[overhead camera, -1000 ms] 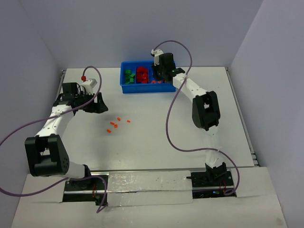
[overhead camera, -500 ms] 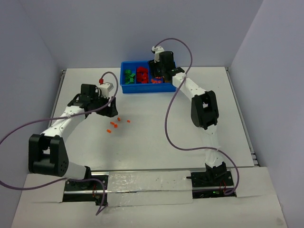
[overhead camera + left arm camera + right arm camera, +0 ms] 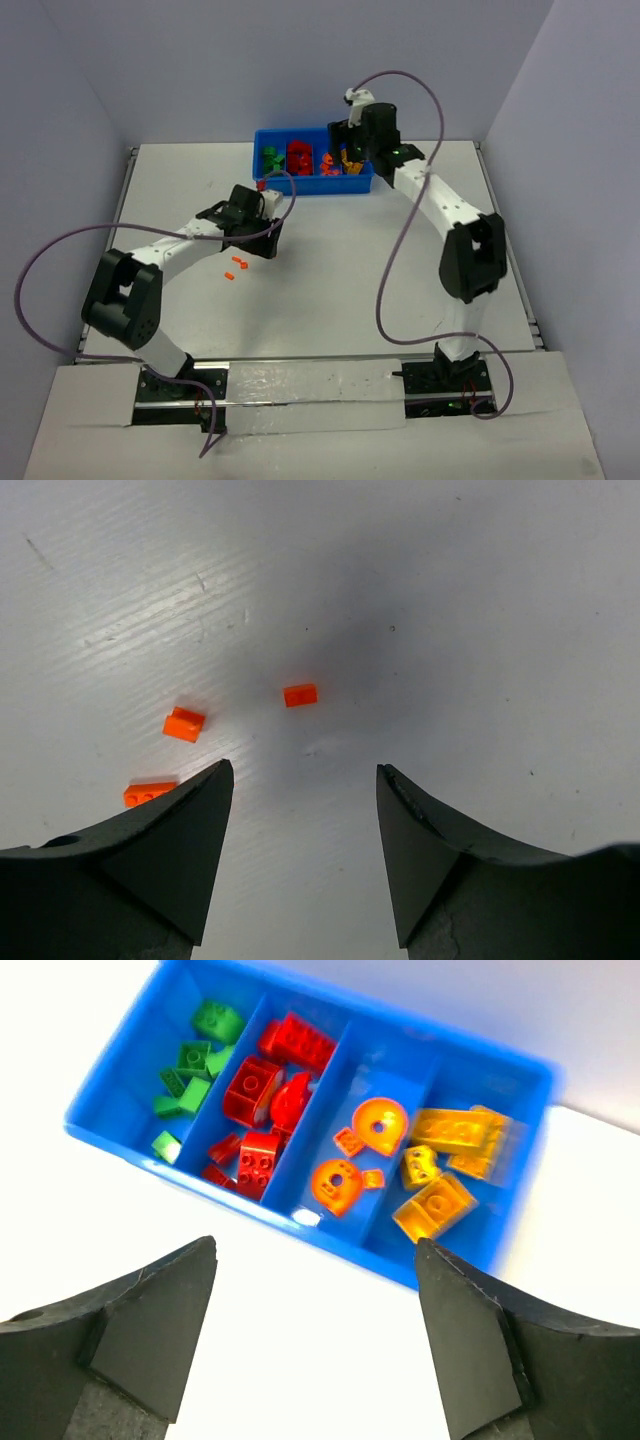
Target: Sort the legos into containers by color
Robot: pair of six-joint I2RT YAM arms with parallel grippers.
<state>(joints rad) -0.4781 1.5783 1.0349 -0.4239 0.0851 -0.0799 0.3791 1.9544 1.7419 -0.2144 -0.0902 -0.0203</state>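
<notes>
The blue tray (image 3: 300, 186) stands at the back of the table. In the right wrist view its four containers (image 3: 120, 1145) hold green legos (image 3: 190, 1070), red ones (image 3: 260, 1080), orange ones (image 3: 378, 1125) and yellow ones (image 3: 450, 1140), from left to right. My right gripper (image 3: 350, 150) (image 3: 315, 1247) hangs open and empty over the tray's near edge. Small orange legos (image 3: 238, 262) lie loose on the table. My left gripper (image 3: 262, 243) (image 3: 303, 768) is open just above them. One orange piece (image 3: 300, 695) lies ahead of the jaws, and two more (image 3: 184, 724) (image 3: 150, 792) lie to the left.
White walls close in the table at the back and on both sides. Purple cables loop over both arms. A metal rail (image 3: 300, 380) with the arm bases runs along the near edge.
The left arm has swung right, over the loose orange pieces, and its jaws have narrowed a little. The right gripper has opened and shifted right over the tray.
</notes>
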